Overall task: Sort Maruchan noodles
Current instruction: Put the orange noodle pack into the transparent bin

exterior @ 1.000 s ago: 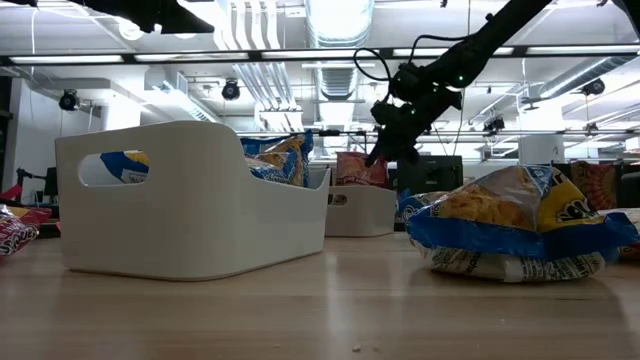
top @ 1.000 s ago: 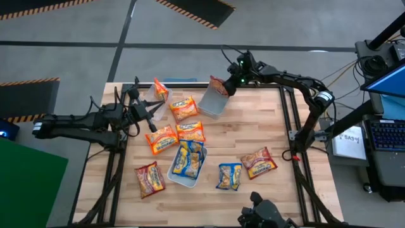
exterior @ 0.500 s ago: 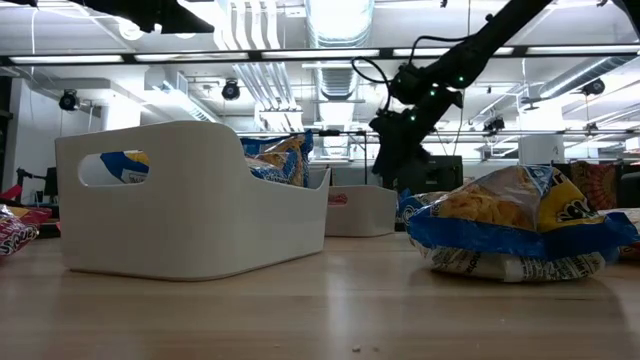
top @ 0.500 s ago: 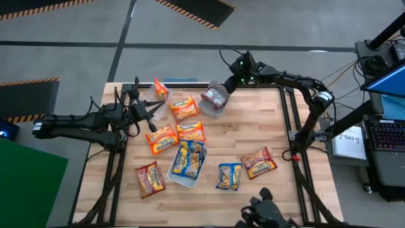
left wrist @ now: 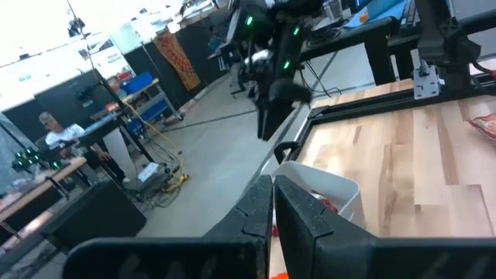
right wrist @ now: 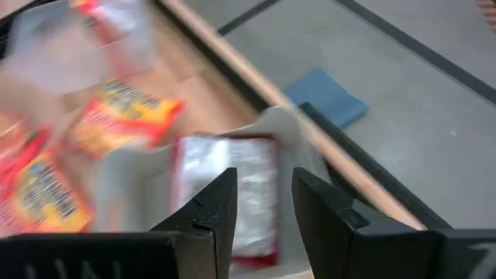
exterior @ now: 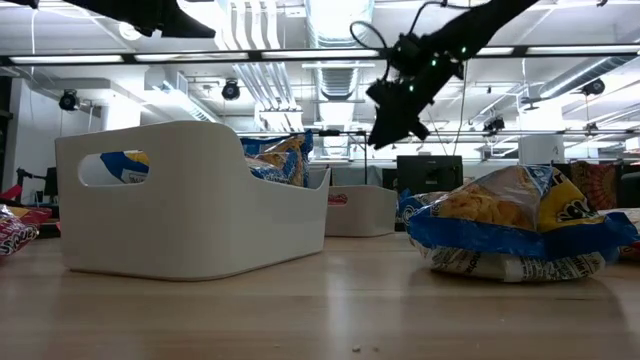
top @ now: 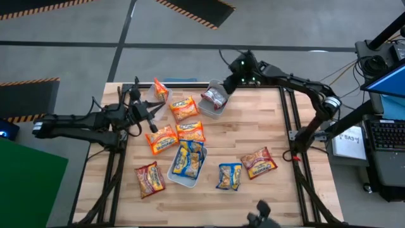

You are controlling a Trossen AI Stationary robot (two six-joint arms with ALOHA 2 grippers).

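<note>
Right gripper lifted off, red packet in tray

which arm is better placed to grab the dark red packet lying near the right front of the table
Right. Its tool is open and empty above the far tray, on that packet's side. The left tool is shut at the table's left.

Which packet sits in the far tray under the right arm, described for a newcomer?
At the table's far edge a pale grey tray stands just below the right end effector. A dark red packet lies alone inside, silvery back up; the neighbouring packets on the wood are orange.
</note>
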